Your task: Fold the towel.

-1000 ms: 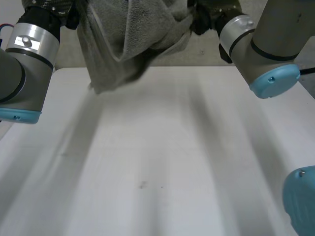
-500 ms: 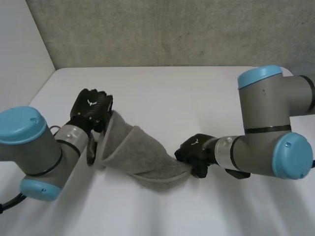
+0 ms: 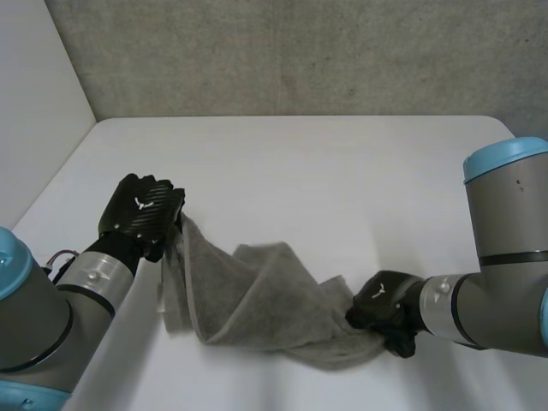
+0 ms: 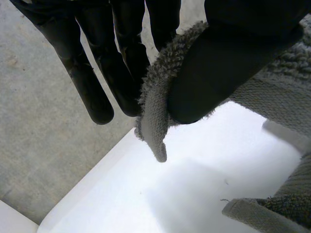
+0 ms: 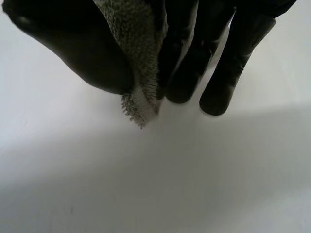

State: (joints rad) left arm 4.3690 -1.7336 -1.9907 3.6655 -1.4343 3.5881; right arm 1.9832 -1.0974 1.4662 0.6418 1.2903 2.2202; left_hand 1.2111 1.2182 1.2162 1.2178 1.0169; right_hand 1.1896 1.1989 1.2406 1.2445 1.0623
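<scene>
Grey terry towel [image 3: 257, 300], nubby and crumpled in broad, loose folds, sags onto the smooth white worktop [image 3: 300, 163]. My left hand [image 3: 141, 214] pinches one fringed corner against its thumb; my right hand [image 3: 383, 308] pinches the towel's opposite end likewise.

Grey terry-cloth towel [image 3: 257, 300], fuzzy looped pile, flat woven band at hem. White tabletop [image 3: 342, 171] smooth, matt. Black left robot hand [image 3: 141, 210] and right robot hand [image 3: 385, 308] smooth, faint sheen; wall [image 3: 300, 51] rough, grey, concrete-like.
</scene>
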